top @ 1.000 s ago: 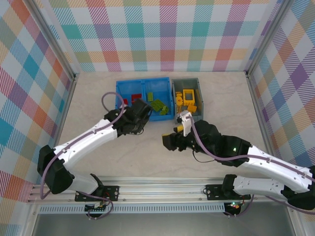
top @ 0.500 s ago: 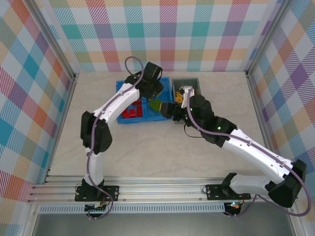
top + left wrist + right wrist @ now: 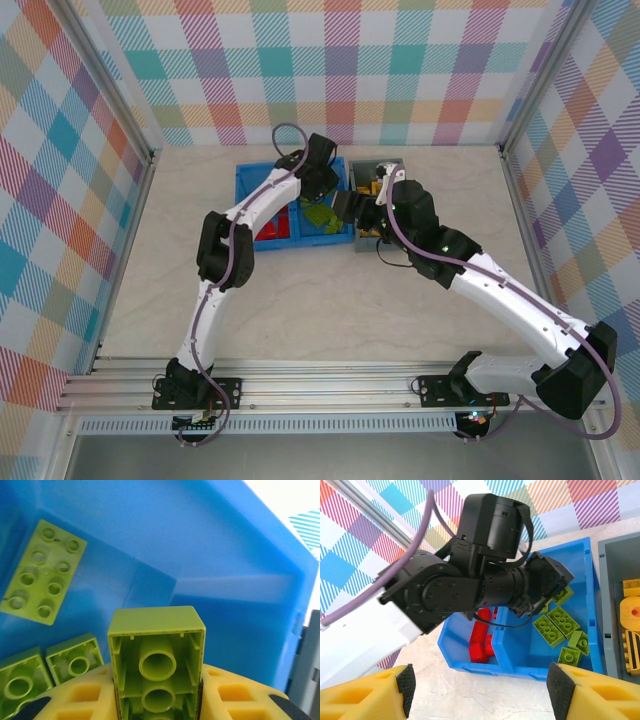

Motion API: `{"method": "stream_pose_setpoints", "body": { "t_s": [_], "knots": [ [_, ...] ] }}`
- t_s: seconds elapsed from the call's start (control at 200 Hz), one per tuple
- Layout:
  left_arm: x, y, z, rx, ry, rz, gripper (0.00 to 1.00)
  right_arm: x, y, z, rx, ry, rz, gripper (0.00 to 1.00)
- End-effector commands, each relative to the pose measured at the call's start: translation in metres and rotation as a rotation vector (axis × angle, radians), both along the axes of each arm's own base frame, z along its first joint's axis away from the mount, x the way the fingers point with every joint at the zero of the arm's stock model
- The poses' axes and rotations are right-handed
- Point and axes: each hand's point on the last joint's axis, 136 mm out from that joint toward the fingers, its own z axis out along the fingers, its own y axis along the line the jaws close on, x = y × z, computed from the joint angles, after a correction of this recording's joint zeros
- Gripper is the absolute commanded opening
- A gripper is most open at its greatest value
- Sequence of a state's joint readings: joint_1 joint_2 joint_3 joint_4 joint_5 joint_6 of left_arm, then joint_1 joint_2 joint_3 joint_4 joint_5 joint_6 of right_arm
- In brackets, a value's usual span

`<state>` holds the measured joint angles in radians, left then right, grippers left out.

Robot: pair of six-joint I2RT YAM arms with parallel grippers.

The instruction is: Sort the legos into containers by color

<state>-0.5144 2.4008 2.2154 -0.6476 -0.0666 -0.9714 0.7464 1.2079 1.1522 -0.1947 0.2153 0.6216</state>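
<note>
You are looking at a lime brick [image 3: 156, 650] of smooth moulded plastic with a soft sheen, faintly marked along its rim. The blue bin [image 3: 210, 545] is glossy plastic and its walls catch the light. The desk [image 3: 300, 310] looks matt and stone-patterned. The rail [image 3: 330, 385] at its near edge is brushed metal.

Lime green studded plastic brick [image 3: 157, 650]: lower end cut off by the frame bottom.
Left pincer [image 3: 157, 685]: yellow fingers [image 3: 235, 697] mostly out of frame.
Grey plastic bin [image 3: 615, 570]: right side cut off, its yellow bricks [image 3: 631, 635] likewise.
Red bricks [image 3: 481, 635]: partly behind the near wall of the bright blue plastic bin [image 3: 470, 662], count unclear.
From above, white arms [image 3: 470, 275] cover much of both bins.
</note>
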Motion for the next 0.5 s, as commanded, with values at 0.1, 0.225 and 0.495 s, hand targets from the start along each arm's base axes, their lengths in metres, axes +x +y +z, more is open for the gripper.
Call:
{"method": "stream_pose_setpoints", "body": {
  "t_s": [0.1, 0.225, 0.495],
  "knots": [
    [0.013, -0.007, -0.018, -0.033, 0.002, -0.001, 0.21, -0.002, 0.0, 0.009, 0.057, -0.008, 0.001, 0.72],
    [0.014, -0.013, -0.031, -0.061, 0.023, -0.002, 0.25, -0.003, -0.001, 0.008, 0.062, -0.006, -0.001, 0.72],
    [0.009, -0.014, -0.028, -0.067, 0.038, -0.013, 0.41, -0.007, -0.002, 0.005, 0.06, 0.004, 0.006, 0.72]
  ]
}}
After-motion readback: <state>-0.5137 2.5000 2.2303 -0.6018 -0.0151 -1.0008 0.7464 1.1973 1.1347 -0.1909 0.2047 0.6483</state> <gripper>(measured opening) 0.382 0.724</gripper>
